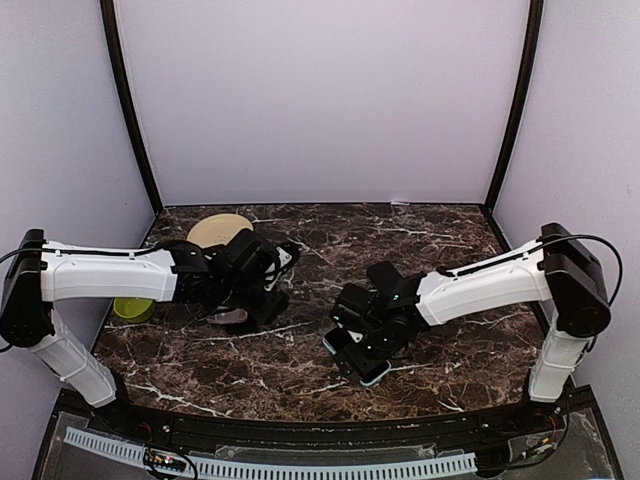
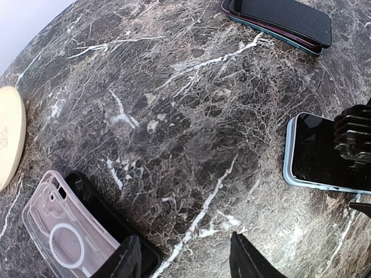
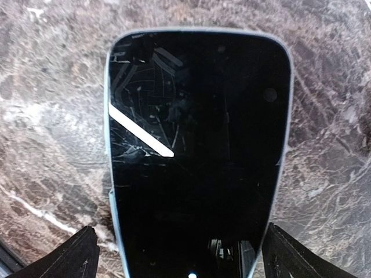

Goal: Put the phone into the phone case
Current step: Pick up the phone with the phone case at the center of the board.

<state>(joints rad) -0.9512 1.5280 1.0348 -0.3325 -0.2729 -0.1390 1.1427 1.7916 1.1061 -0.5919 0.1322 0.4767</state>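
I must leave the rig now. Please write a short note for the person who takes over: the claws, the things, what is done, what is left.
Left claw: open, empty, above the dark marble table, close to the clear plastic phone case.
Right claw: open, one finger on each side of the black phone with glossy screen and light-blue rim, which lies flat, screen up.
Done: nothing that shows; the case is empty and apart from the phone.
Left: grasp the phone, carry it to the case, press it in.
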